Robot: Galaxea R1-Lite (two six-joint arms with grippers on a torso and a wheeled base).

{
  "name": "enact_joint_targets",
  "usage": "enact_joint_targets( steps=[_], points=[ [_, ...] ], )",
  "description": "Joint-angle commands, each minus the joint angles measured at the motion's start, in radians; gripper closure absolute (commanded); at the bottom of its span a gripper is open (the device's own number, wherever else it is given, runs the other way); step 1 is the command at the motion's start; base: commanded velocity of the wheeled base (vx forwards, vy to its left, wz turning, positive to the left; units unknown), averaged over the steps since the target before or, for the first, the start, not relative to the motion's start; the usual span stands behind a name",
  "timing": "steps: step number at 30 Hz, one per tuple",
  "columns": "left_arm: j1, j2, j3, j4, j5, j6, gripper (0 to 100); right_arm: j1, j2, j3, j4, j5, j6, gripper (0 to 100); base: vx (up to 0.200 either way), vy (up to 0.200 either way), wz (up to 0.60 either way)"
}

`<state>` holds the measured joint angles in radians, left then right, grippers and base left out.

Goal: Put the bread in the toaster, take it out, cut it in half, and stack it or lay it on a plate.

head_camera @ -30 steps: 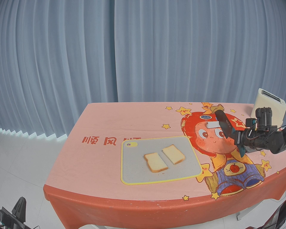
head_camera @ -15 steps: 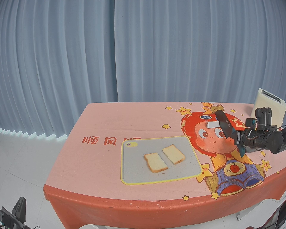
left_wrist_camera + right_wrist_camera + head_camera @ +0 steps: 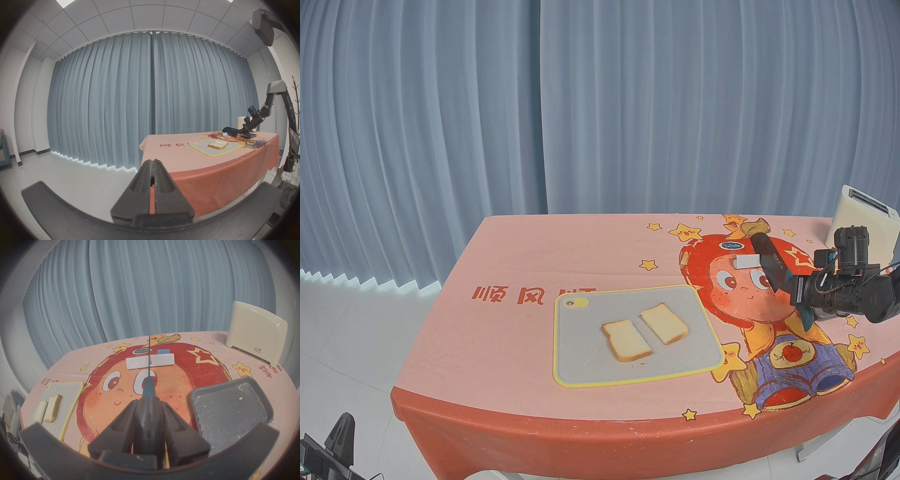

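Tablecloth, pink with cartoon print, carries a yellow-rimmed grey cutting board and a cream toaster at its far right. Dark speckled grey tray lies nearby. Left gripper is closed and empty, off the table. Right gripper is clamped on a black-bladed knife aimed at a small white stand. Two toasted bread halves lie on the board, so cutting looks done. Next, likely: park the knife, then plate the halves.

The toaster meets the head view's right edge, and its lower part is hidden behind the right arm. The right gripper covers much of the knife handle. The gripper's housing hides the grey tray's near edge.
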<state>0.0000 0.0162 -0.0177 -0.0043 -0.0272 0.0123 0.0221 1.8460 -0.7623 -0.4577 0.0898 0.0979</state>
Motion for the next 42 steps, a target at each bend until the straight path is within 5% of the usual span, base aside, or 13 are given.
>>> enact_joint_targets(
  steps=[1, 15, 16, 42],
  points=[
    [0.000, -0.016, 0.018, 0.000, 0.001, 0.000, 100, 0.001, -0.002, 0.001, -0.001, -0.001, -0.001, 100, 0.000, 0.000, 0.00],
    [0.000, -0.016, 0.018, 0.000, 0.000, 0.000, 100, 0.002, -0.008, 0.005, -0.004, -0.002, -0.001, 100, 0.000, 0.000, 0.00],
    [0.000, -0.016, 0.018, 0.000, 0.000, 0.000, 100, 0.002, -0.010, 0.005, -0.004, -0.002, -0.001, 0, 0.000, 0.000, 0.00],
    [0.000, -0.016, 0.018, 0.000, 0.000, 0.000, 100, 0.044, -0.174, 0.040, -0.004, -0.002, 0.006, 0, 0.000, 0.000, 0.00]
  ],
)
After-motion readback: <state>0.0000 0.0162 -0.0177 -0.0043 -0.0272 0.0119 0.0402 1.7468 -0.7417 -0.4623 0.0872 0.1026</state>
